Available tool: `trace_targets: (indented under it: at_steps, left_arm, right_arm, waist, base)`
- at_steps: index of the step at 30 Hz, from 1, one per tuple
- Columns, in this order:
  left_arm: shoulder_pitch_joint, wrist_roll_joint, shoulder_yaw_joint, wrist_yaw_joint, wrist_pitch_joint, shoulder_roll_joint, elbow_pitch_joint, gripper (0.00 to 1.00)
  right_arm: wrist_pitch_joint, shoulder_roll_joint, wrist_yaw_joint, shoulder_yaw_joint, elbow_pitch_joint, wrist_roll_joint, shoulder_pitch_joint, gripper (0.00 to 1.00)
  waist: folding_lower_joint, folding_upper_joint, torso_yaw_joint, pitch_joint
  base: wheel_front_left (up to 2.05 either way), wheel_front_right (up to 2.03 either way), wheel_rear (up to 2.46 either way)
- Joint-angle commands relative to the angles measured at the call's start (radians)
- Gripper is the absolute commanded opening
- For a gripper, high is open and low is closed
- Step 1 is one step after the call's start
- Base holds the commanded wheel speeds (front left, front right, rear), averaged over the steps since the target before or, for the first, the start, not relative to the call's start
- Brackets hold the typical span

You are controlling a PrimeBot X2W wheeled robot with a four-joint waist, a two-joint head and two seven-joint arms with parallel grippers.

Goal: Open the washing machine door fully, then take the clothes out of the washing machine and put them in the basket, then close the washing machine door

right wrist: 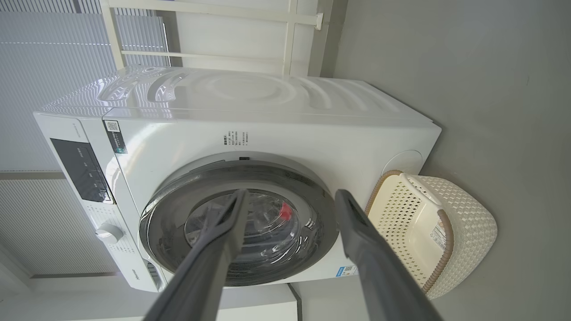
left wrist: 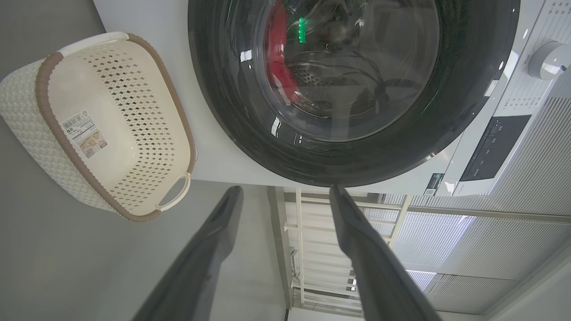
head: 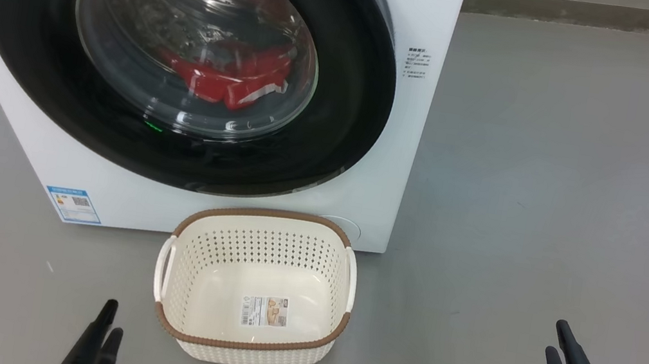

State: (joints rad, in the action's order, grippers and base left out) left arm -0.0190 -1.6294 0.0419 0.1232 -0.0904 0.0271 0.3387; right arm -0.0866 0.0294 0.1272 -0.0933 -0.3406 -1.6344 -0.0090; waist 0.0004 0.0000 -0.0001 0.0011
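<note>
The white washing machine (head: 412, 124) fills the upper left of the head view. Its door (head: 16, 29), black-rimmed with a glass bowl, covers the opening; whether it is latched I cannot tell. Through the glass lie the red clothes (head: 223, 78) in the drum. The cream basket (head: 267, 215) with a brown rim stands empty on the floor in front of the machine. My left gripper (head: 114, 318) is low, left of the basket, open and holding nothing. My right gripper (head: 557, 339) is far to the basket's right, open too. Each wrist view looks between spread fingers at the door (left wrist: 223, 111) (right wrist: 178, 214).
Grey floor (head: 559, 180) stretches wide to the right of the machine and around the basket. A blue sticker (head: 73, 204) sits low on the machine's front. The control panel (right wrist: 80, 169) and a round knob (right wrist: 108, 232) are at the machine's top. White railings and blinds stand behind.
</note>
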Motion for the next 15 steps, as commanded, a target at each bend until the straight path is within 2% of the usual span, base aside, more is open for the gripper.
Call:
trace_targets:
  at_steps: [1,5,15]
  left_arm:
    - [-0.035,-0.001,-0.001,0.001,0.006,0.01,-0.026,1.0]
    - [-0.043,0.001,-0.012,0.001,0.014,0.011,-0.028,1.0]
    - [-0.066,0.056,-0.055,0.002,0.054,0.025,-0.035,1.0]
  right_arm:
    - [0.008,0.012,0.003,0.005,0.029,-0.001,-0.04,1.0]
    - [0.019,0.014,0.003,0.02,0.032,0.008,-0.047,1.0]
    - [0.057,0.022,0.003,0.062,0.035,0.086,-0.073,1.0]
  waist:
    - [0.0018,0.0,0.0,-0.001]
    - [-0.0002,0.0,0.0,0.001]
    - [-0.0003,0.0,0.0,0.0]
  base:
    - [0.0,0.0,0.0]
    - [0.0,0.0,0.0]
    - [0.0,0.0,0.0]
